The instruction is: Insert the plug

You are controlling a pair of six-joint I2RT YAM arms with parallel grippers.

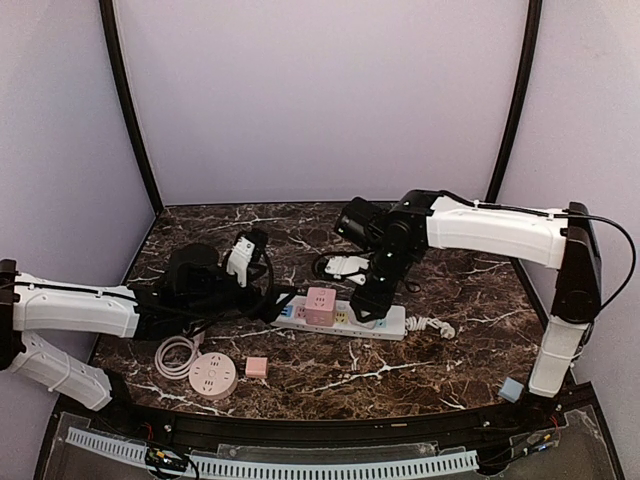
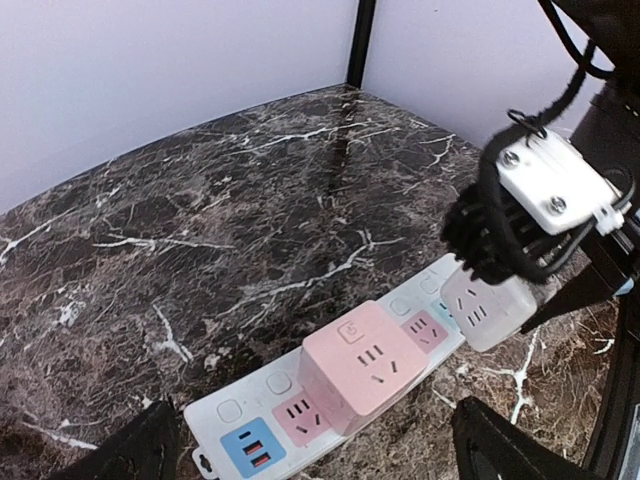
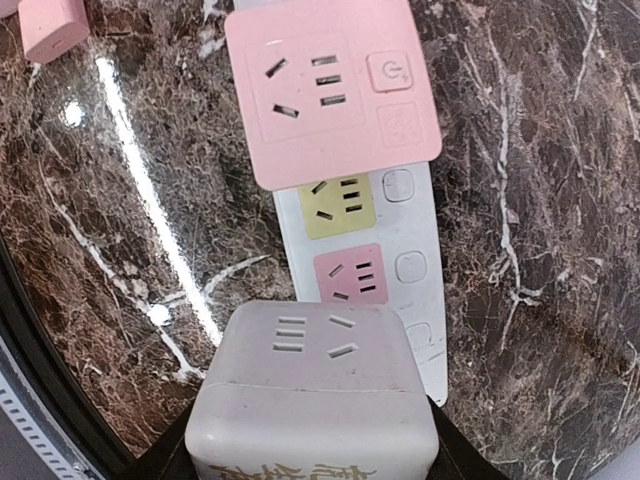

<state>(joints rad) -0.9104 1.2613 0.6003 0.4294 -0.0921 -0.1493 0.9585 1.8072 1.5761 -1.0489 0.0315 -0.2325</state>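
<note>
A white power strip (image 1: 392, 322) with coloured sockets lies across the middle of the table, also in the left wrist view (image 2: 225, 415) and the right wrist view (image 3: 415, 235). A pink cube plug (image 1: 320, 303) (image 2: 365, 362) (image 3: 330, 85) sits plugged into it. My right gripper (image 1: 366, 306) (image 3: 315, 462) is shut on a pale lilac cube plug (image 2: 490, 308) (image 3: 315, 385), held slightly tilted over the strip's right end, beside the small pink socket (image 3: 350, 272). Its underside is hidden. My left gripper (image 1: 283, 303) (image 2: 315, 462) stands open at the strip's left end, holding nothing.
A round pink socket (image 1: 212, 376), a small pink cube (image 1: 256, 367) and a coiled white cable (image 1: 175, 355) lie front left. A white plug with its cord (image 1: 432, 325) lies right of the strip. A light blue cube (image 1: 511, 389) sits front right.
</note>
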